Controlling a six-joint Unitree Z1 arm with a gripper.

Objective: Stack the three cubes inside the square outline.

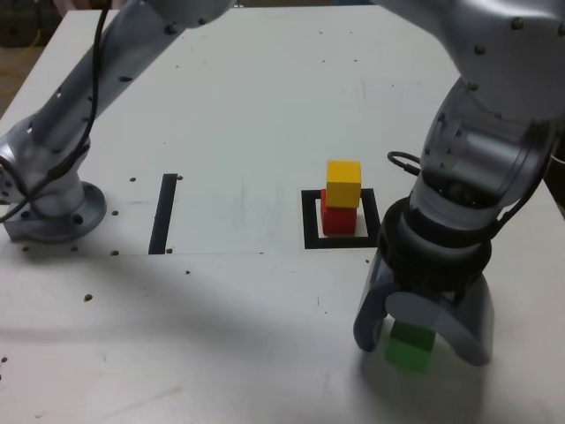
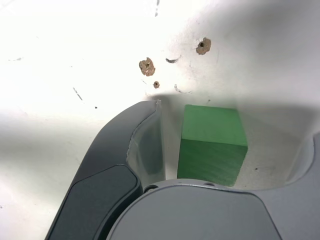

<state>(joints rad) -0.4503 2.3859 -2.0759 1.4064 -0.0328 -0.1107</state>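
A: You are holding the gripper (image 1: pixel 420 352) with its fingers apart, and the green cube (image 2: pixel 212 142) is sitting between them, on the white table (image 1: pixel 221 336). Are you clamping it?

B: You aren't clamping it; the wrist view is showing you a gap between the cube and the finger on each side.

A: And where are your other two cubes resting?

B: Your red cube (image 1: pixel 339 219) is standing inside the square outline (image 1: pixel 311 221), and your yellow cube (image 1: pixel 344 181) is sitting on top of it. That pair is lying beyond the gripper, toward the upper middle of the exterior view.

A: So your green cube is lying outside the black frame?

B: Yes, it is resting well apart from it, low in the exterior view, with your gripper reaching down over it. A straight black tape strip (image 1: pixel 163 212) is lying farther to the exterior view's left, between the arm's base (image 1: pixel 66 212) and the outline.
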